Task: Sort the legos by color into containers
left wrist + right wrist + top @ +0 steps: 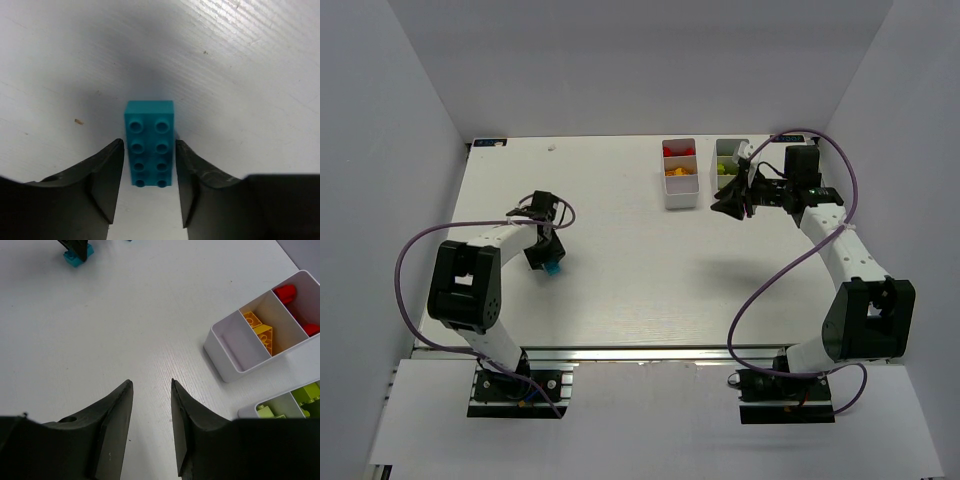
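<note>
One cyan lego between spread left fingers; right fingers spread, empty; two bins.

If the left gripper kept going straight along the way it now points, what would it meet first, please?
Probably the cyan brick, which already lies flat between the open fingers of the left gripper, then the table beneath it. Whether the pads already touch the brick is unclear.

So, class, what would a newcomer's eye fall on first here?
Probably the cyan brick on the table's left side, framed between the left gripper's fingers. Next, the two white bins at the far right, holding red, yellow and lime bricks, with the right gripper hovering just in front.
</note>
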{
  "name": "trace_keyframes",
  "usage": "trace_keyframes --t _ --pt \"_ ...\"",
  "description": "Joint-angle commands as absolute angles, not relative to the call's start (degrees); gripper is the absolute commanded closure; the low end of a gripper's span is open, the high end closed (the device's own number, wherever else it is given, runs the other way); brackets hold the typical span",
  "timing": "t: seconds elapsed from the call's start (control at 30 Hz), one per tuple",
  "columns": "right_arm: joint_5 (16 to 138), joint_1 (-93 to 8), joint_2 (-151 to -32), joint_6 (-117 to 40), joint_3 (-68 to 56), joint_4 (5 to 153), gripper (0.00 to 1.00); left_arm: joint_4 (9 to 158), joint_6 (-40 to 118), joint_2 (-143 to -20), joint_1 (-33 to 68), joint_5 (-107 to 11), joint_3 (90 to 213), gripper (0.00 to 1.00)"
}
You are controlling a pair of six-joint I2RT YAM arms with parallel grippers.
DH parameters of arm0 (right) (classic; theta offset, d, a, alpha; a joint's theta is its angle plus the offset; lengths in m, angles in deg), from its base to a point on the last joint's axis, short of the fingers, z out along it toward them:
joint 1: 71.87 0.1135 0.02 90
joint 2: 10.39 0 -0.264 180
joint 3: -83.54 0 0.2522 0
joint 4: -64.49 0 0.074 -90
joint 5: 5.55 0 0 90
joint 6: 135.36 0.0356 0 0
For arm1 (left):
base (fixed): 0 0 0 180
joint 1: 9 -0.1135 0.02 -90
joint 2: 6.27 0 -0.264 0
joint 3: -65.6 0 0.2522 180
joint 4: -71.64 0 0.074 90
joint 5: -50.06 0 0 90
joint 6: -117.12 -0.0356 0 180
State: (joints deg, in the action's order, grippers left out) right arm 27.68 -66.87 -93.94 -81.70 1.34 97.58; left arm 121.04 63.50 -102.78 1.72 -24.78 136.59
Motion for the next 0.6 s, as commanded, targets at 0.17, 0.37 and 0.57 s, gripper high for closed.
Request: trace_keyframes --t 0.17,0.37,0.57 --pt "27.06 -66.94 -90.64 -81.05 1.84 96.09 0.58 116.35 63.59 -100.06 1.29 -27.36 136.75 0.68" --pt "27.5 -67.65 -88.0 -78.86 3.07 93.9 0.59 102.06 60.53 -91.1 7.14 -48.17 135.35 0.82" --pt "27.59 -69.84 -85.45 -75.16 4.74 89.5 0.59 86.5 47.0 -87.83 17.63 -58.21 137.63 0.85"
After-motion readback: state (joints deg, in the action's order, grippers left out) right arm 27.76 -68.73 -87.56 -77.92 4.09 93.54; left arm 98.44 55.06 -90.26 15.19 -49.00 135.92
